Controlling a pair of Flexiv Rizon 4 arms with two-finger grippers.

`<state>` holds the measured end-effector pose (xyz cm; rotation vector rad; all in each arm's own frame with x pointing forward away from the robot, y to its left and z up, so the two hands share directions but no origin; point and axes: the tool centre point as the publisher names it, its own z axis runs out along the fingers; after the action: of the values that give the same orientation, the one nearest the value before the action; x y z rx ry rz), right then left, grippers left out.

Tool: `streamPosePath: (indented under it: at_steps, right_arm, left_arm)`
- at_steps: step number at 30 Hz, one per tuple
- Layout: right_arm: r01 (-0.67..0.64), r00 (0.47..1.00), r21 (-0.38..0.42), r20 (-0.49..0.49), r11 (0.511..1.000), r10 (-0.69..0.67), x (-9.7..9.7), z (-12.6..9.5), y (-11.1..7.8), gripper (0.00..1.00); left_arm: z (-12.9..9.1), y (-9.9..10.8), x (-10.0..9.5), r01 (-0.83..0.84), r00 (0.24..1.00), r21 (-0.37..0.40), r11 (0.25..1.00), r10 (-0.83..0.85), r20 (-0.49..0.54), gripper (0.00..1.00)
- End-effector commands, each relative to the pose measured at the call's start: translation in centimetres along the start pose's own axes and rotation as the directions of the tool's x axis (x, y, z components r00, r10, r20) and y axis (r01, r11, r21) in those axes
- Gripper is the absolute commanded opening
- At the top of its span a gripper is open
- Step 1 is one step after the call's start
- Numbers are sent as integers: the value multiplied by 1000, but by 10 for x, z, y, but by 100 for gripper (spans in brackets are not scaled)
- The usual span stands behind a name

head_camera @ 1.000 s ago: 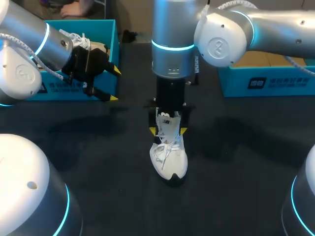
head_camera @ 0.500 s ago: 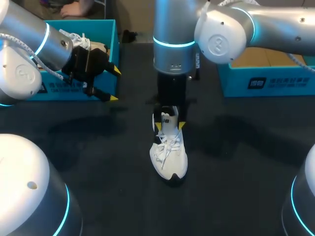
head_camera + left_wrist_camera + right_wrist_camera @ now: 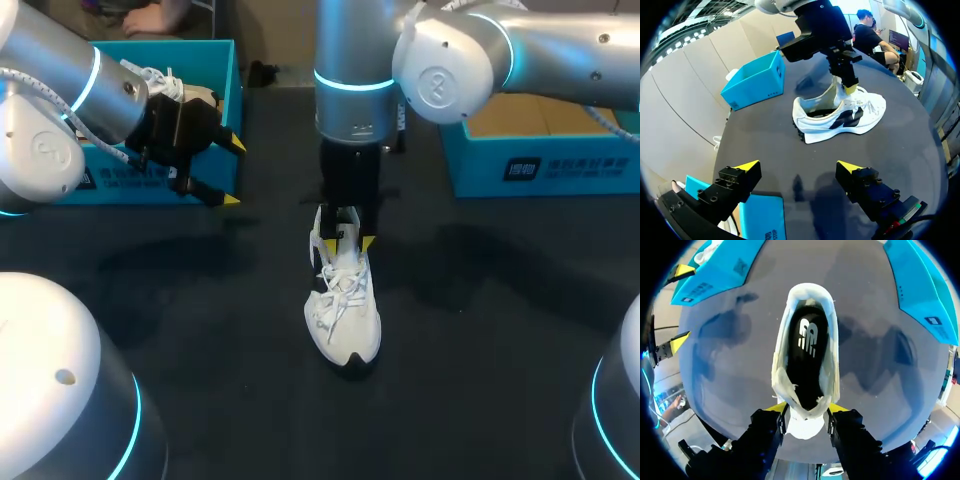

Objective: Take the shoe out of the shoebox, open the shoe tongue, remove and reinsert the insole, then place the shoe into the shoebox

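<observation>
Shoe on table, tongue pinched in right jaws; left jaws gape empty by shoebox.

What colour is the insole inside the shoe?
The insole is black with a white mark; the right wrist view shows it best.

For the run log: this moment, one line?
right jaws: shut on tongue | shoe: upright on table | left jaws: open, empty

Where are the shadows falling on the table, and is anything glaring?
Head view: a dim shadow lies on the table right of the shoe; the right arm's shell glares. Left wrist view: the left gripper's shadow lies between its fingers.
</observation>
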<state>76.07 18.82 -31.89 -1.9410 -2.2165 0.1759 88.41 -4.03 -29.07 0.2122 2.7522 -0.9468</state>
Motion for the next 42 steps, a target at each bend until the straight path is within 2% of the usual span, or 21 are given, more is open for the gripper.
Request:
streamPosePath:
  at_steps: [1,9,16,25,33,40,42]
  right_arm:
    - [7,1000,3,-1,1000,-7,0,6,9,42]
    - [31,999,-6,8,999,-31,-1,9,15,43]
    - [25,998,-54,51,998,-22,-2,-11,9,43]
    - [47,998,-87,44,995,-44,-4,-7,24,39]
    - [55,998,-92,36,994,-51,-7,3,31,27]
    - [71,994,-145,95,987,-58,-14,-25,25,31]
    - [115,989,-189,115,975,-94,-16,-33,27,31]
  left_arm:
    - [0,0,-1,0,1000,-4,1000,0,-1,100]
    - [0,0,-1,0,1000,-4,1000,0,-1,100]
    - [0,0,-1,0,1000,-4,1000,0,-1,100]
    - [0,0,-1,0,1000,-4,1000,0,-1,100]
    - [0,0,-1,0,1000,-4,1000,0,-1,100]
    - [0,0,-1,0,1000,-4,1000,0,-1,100]
    - [0,0,-1,0,1000,-4,1000,0,-1,100]
